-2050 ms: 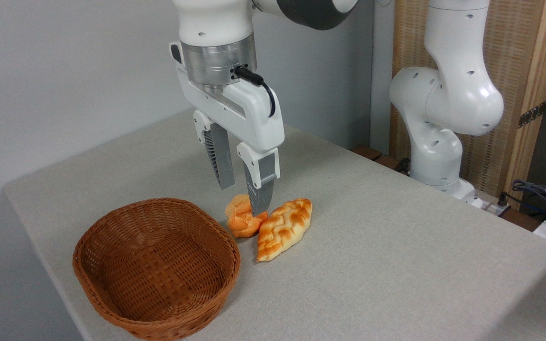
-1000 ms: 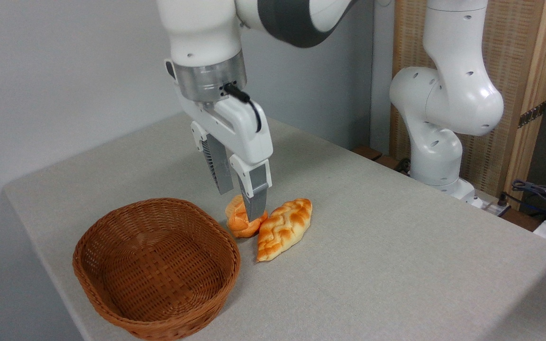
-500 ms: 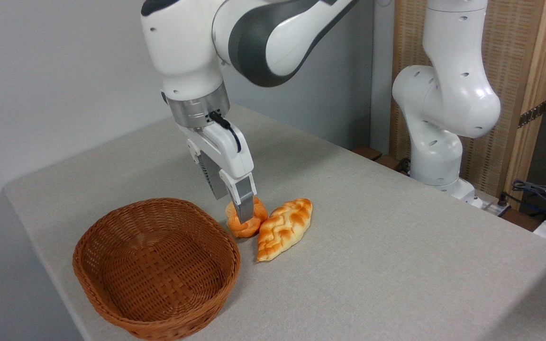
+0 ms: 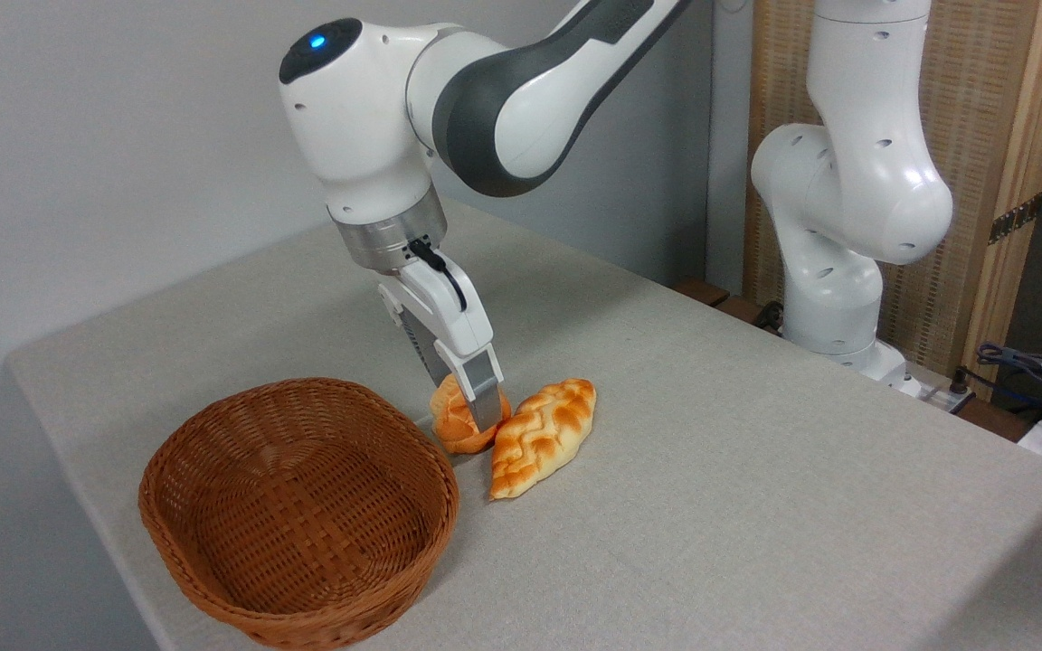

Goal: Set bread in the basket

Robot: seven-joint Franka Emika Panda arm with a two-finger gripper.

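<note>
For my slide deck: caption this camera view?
Gripper down on the round bun, beside the braided loaf; the basket waits empty.

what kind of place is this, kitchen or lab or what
Most likely a robotics lab or test room, not a kitchen. A white robot arm is mounted beside a plain grey table holding only a wicker basket and two pieces of bread, with loose cables at the right edge.

Gripper down on bread, jaws either side of bun, still open. Bun on table, touching braided loaf at its right. Basket front-left, nothing in it.
</note>
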